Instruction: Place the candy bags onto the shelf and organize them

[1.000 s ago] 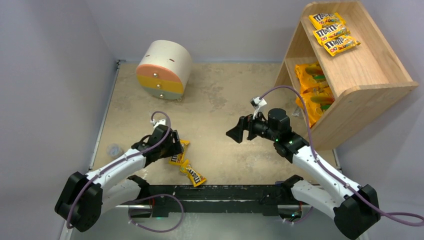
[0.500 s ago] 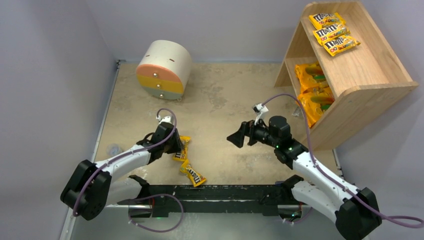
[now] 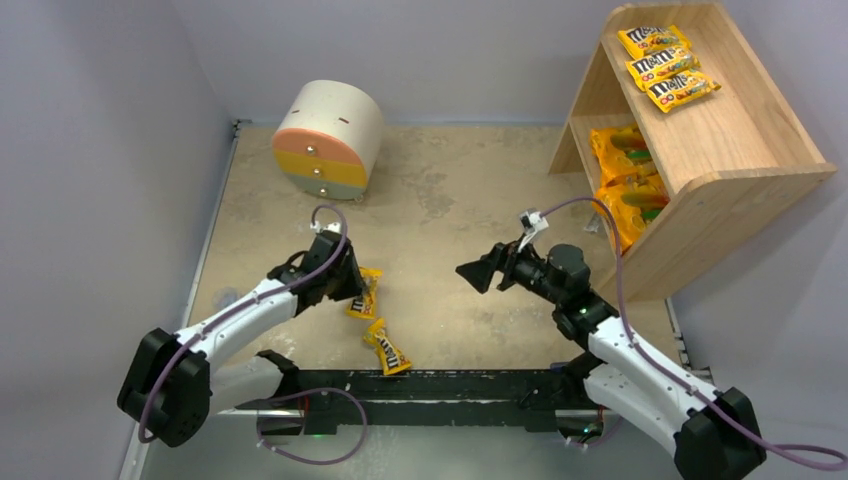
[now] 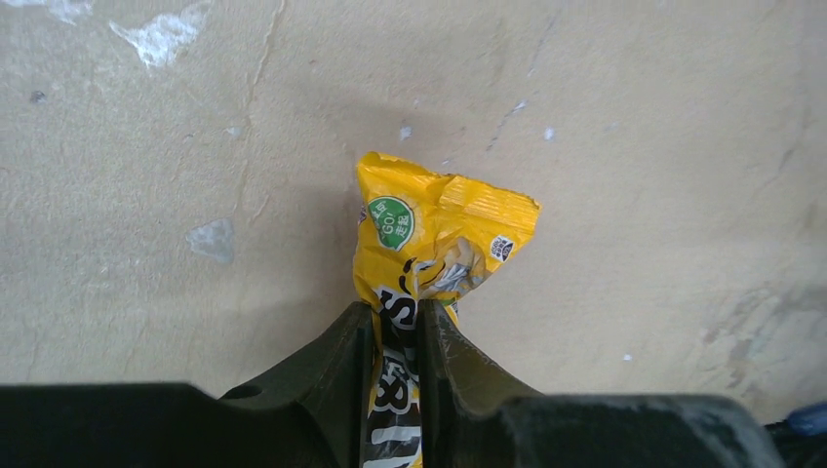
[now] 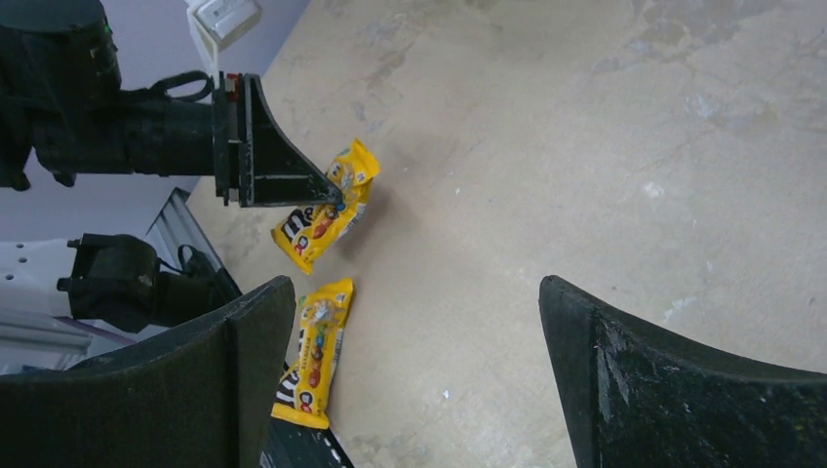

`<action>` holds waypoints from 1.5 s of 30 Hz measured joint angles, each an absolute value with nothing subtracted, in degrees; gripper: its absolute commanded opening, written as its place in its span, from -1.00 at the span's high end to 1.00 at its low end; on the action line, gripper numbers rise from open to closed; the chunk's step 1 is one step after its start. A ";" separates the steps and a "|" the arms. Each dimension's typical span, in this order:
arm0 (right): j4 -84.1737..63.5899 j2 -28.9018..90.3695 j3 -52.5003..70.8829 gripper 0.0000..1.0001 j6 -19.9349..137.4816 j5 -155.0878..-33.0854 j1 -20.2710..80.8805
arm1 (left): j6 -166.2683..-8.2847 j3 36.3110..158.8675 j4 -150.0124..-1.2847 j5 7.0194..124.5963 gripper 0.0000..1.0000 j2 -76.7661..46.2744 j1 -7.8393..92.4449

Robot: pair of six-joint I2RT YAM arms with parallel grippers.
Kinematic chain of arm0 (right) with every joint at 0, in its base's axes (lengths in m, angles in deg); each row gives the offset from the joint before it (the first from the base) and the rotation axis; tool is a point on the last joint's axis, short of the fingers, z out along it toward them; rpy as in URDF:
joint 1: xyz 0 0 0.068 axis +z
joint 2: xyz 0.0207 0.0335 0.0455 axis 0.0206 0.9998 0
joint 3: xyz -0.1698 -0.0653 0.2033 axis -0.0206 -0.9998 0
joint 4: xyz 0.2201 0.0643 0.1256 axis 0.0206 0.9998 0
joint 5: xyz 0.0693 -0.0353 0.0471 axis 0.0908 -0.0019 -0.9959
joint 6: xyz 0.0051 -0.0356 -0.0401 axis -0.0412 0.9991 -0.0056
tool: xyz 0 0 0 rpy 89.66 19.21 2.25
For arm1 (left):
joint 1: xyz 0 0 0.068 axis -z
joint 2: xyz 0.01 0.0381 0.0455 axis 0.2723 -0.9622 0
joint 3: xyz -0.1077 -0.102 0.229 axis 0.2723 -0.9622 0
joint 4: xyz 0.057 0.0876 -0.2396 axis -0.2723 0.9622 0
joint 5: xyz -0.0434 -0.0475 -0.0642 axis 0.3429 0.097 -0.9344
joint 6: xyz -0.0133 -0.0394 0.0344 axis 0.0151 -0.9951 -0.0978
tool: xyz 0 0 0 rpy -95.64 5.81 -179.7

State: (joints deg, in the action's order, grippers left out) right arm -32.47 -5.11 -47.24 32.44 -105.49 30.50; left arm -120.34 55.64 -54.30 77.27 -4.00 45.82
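Observation:
My left gripper (image 3: 352, 288) is shut on a small yellow M&M's packet (image 3: 364, 295), pinching its middle just above the table; the packet also shows in the left wrist view (image 4: 429, 244) and the right wrist view (image 5: 324, 213). A second yellow packet (image 3: 386, 347) lies on the table near the front edge, also in the right wrist view (image 5: 312, 356). My right gripper (image 3: 478, 272) is open and empty, facing left toward the packets. The wooden shelf (image 3: 735, 170) at right holds three yellow packets (image 3: 668, 66) on its top tier and two orange bags (image 3: 625, 180) on its lower tier.
A round cream cabinet (image 3: 328, 138) with orange, yellow and green drawers stands at the back left. The black base rail (image 3: 440, 385) runs along the near edge. Grey walls close the left and back sides.
My left gripper has moved a little up and to the right and closed on the packet. My right gripper has stayed in about the same place, still open.

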 measured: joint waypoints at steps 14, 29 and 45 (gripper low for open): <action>-25.91 5.22 -33.67 -0.96 53.01 -87.09 64.40 | -120.89 79.68 -32.90 62.85 0.88 -21.97 45.82; -29.21 31.10 -23.05 -0.90 90.28 -60.10 87.72 | -120.03 88.69 -20.05 58.41 0.94 -28.70 45.82; -30.53 42.95 -16.71 -0.30 99.06 -58.41 87.46 | -120.01 85.49 -19.66 56.64 0.94 -27.93 45.82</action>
